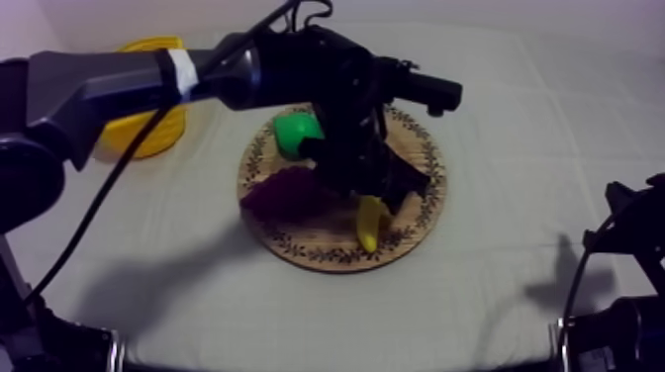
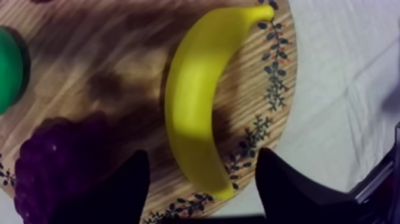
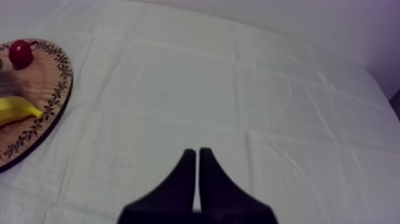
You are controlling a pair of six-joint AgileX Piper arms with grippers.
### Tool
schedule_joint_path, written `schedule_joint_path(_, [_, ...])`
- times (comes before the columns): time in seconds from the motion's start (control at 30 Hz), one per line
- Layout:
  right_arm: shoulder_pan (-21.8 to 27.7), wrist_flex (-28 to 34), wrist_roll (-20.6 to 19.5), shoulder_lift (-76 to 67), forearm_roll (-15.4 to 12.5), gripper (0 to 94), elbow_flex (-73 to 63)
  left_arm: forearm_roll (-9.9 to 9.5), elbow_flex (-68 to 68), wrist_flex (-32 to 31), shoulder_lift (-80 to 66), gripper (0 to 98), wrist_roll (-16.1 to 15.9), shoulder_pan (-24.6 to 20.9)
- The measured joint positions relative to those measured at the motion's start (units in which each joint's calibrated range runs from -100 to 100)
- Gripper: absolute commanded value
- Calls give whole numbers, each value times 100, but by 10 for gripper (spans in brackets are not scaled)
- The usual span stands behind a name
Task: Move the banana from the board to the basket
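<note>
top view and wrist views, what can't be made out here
Top view: the left arm covers the banana but for one end, and crosses the yellow basket, hiding most of its inside.
Left wrist view: the bunch of grapes and the pear are cut off by the edge.
Right wrist view: the wooden board is cut off by the edge.
</note>
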Motion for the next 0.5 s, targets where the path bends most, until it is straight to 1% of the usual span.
schedule_joint_path(0.2, [0,0,0,0,0,3,0,-133,-467,543,437,656,154,14])
schedule_joint_path(0.37, [0,0,0,0,0,3,0,-195,-790,823,719,637,168,33])
schedule_joint_path(0.43, [0,0,0,0,0,3,0,-227,-901,893,816,618,170,51])
schedule_joint_path(0.5, [0,0,0,0,0,3,0,-260,-1014,985,892,570,190,72])
